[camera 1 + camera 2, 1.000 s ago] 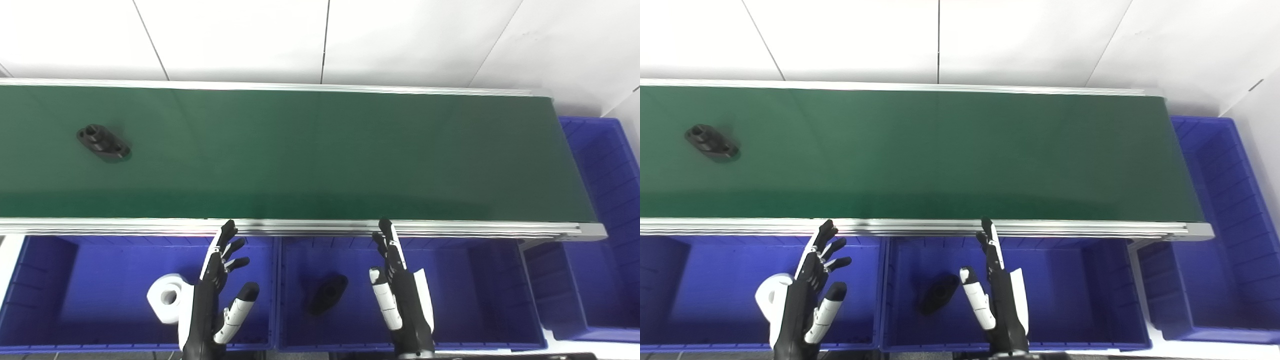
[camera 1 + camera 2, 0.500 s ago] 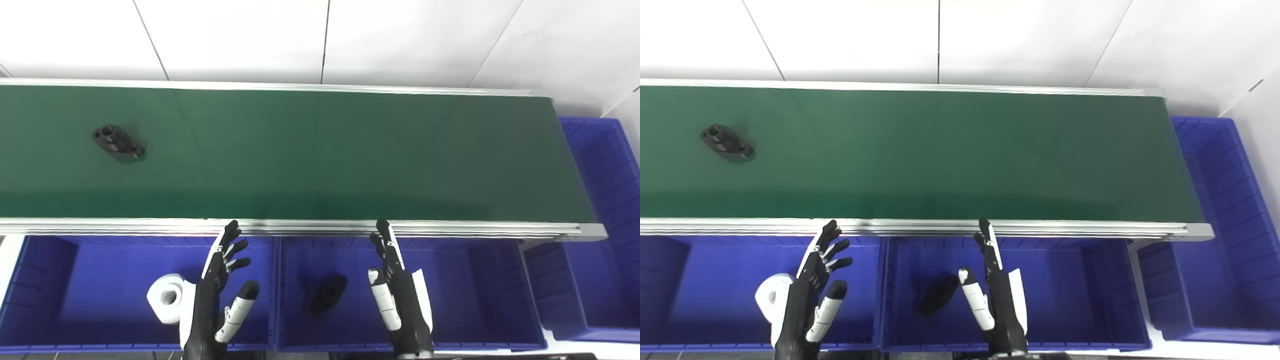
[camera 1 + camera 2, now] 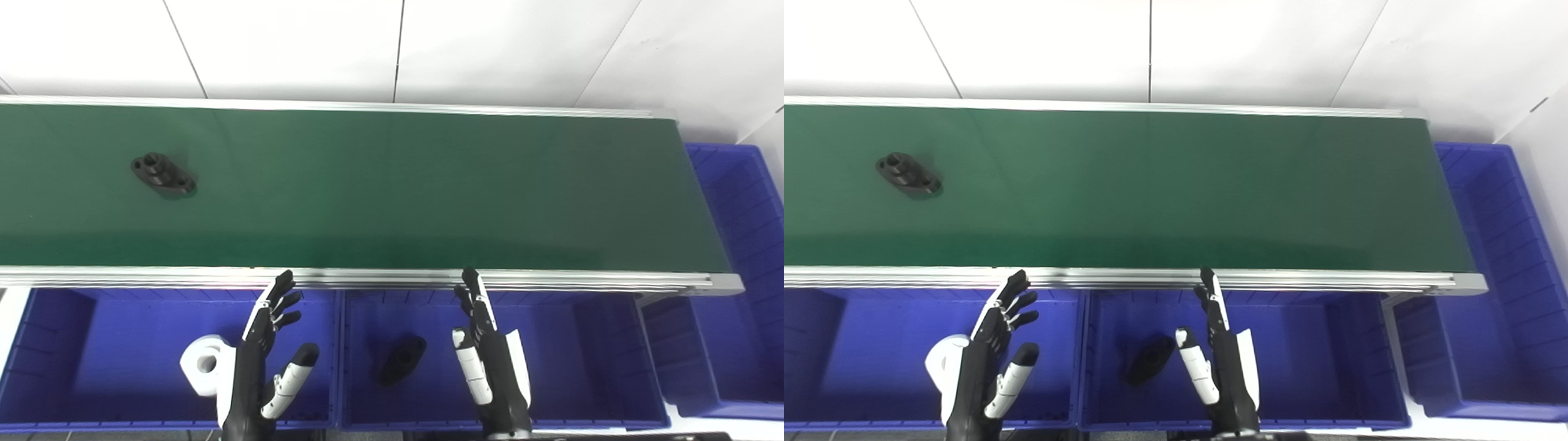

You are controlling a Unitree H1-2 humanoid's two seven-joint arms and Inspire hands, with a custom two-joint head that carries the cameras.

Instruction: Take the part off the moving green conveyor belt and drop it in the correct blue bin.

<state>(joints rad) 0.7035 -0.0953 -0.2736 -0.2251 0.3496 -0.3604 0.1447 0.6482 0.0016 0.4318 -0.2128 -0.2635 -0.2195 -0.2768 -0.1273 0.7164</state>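
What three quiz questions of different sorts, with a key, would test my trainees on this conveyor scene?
1. True or false: the black part on the green belt is already held by a hand.
2. Which bin holds a white part? A) left bin B) middle bin
3. Fill in: the left hand and right hand both have their fingers ____.

Key: 1 false; 2 A; 3 apart (open, holding nothing).

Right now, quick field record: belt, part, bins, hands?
belt: green conveyor belt, one part on it
part: black flanged part, left end of the belt, untouched
left bin: holds white part
middle bin: holds black part
right bin: nothing visible inside
left hand: open, over left bin
right hand: open, over middle bin
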